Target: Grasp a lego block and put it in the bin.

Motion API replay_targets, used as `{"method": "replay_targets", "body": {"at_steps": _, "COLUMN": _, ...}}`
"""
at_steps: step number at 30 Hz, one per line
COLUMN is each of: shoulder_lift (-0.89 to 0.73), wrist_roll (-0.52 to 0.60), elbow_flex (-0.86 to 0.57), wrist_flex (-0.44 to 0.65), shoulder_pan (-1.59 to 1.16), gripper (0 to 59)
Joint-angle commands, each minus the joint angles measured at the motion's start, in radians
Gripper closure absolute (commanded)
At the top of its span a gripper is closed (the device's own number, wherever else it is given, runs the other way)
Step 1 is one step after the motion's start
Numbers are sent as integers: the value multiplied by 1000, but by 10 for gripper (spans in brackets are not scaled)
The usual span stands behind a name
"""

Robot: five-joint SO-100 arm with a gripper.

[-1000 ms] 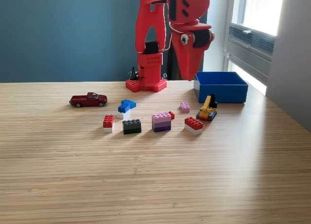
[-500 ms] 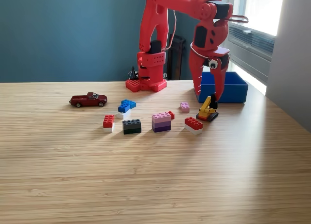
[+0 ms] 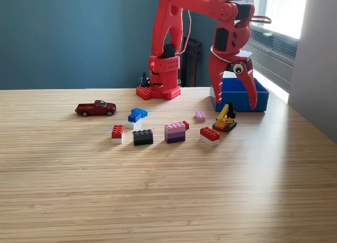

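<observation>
the gripper [image 3: 235, 107] is seen spread wide and empty, tips pointed down just above the yellow lego piece [image 3: 225, 118] (upright, leaning), which lies directly below it, with the bin [image 3: 261, 100] close behind on the table.

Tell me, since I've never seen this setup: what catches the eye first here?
The tall red arm at the back of the wooden table, its gripper spread open above a small yellow toy. Just behind stands the blue bin, at the exterior view's right. Coloured lego blocks lie scattered mid-table, with a dark red toy car to their left.
</observation>
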Motion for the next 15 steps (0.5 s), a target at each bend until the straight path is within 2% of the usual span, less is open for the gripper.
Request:
{"method": "replay_targets", "body": {"at_steps": 1, "shoulder_lift": 40, "wrist_roll": 9, "elbow_flex": 26, "wrist_flex": -48, "shoulder_pan": 2, "gripper": 239}}
{"method": "replay_targets", "body": {"at_steps": 15, "shoulder_lift": 40, "wrist_roll": 9, "elbow_flex": 143, "wrist_flex": -170, "shoulder_pan": 49, "gripper": 256}}
